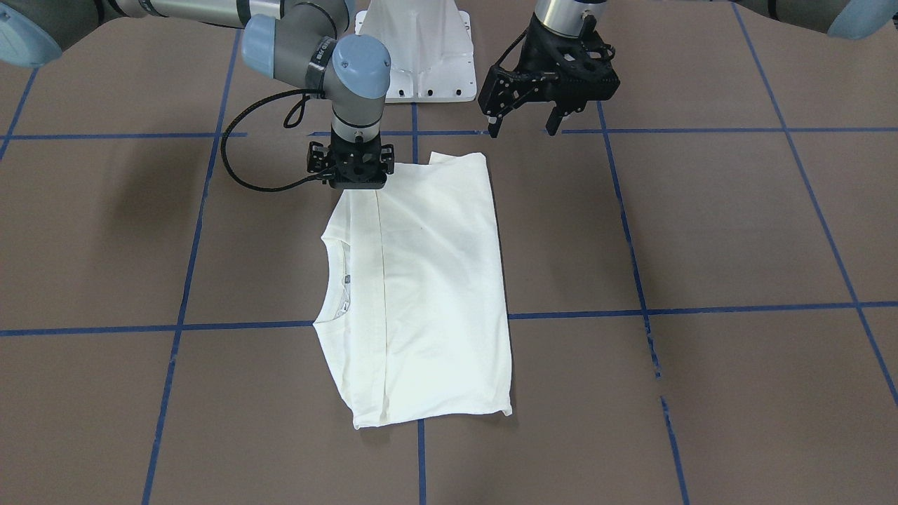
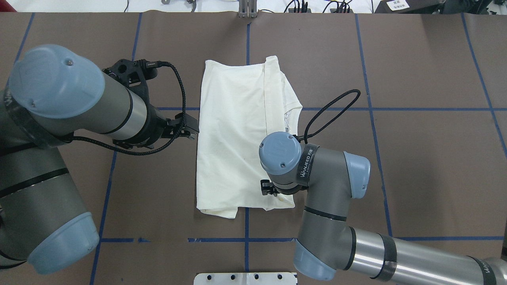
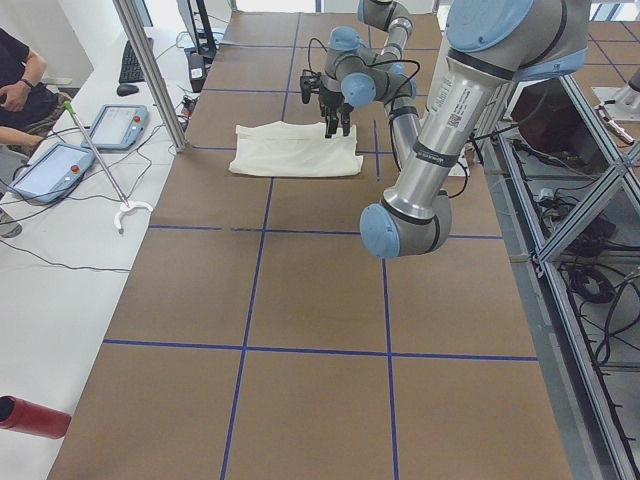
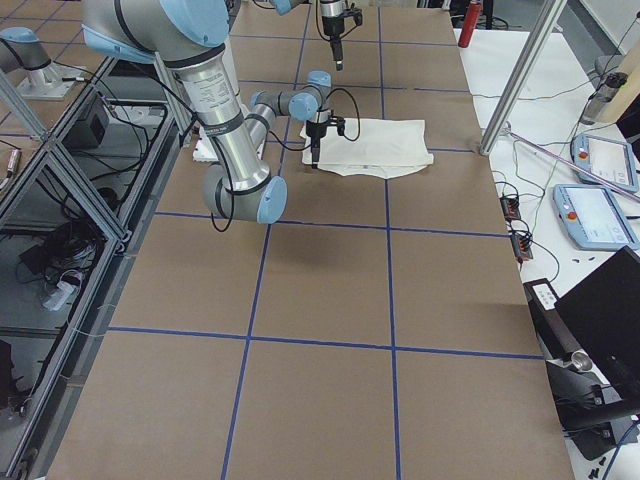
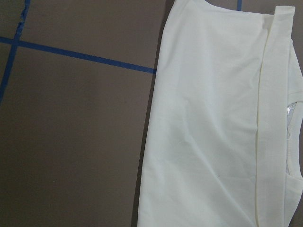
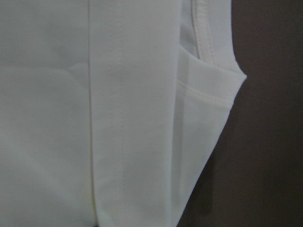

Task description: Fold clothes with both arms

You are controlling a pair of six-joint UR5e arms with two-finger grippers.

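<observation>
Overhead exterior view: the shirt (image 2: 233,138) lies flat about midway between the counter's (image 2: 416,166) left and right ends, set out from the robot-side edge. Its plain side is up and it is already narrowed to a rectangle, with a folded strip running its length. The collar (image 2: 291,118) faces the counter's right end and a folded edge faces the left end.

Right arm (image 2: 317,170): the wrist is low over the shirt's robot-side corner at the collar end. Its own camera shows cloth and some bare counter close up, and its jaws are open and not pinching.

Left arm (image 2: 119,114): it is raised, with jaws spread and nothing between them, hanging just off the folded edge toward the robot side.

Step, as I read it: taking hold for a crosswise fold.
- Each pair of jaws should catch every layer at its corner, not just the top ply.
- The left jaws need to come down onto the matching folded-edge corner before any lift.
- Raise both corners together and keep the edge between them taut.
- Lay edge on edge; the tape lines (image 2: 396,109) would serve as a guide.
- Likely fault: the tucked strip slipping loose.

Containers: none noted. The shirt rests directly on the counter.
</observation>
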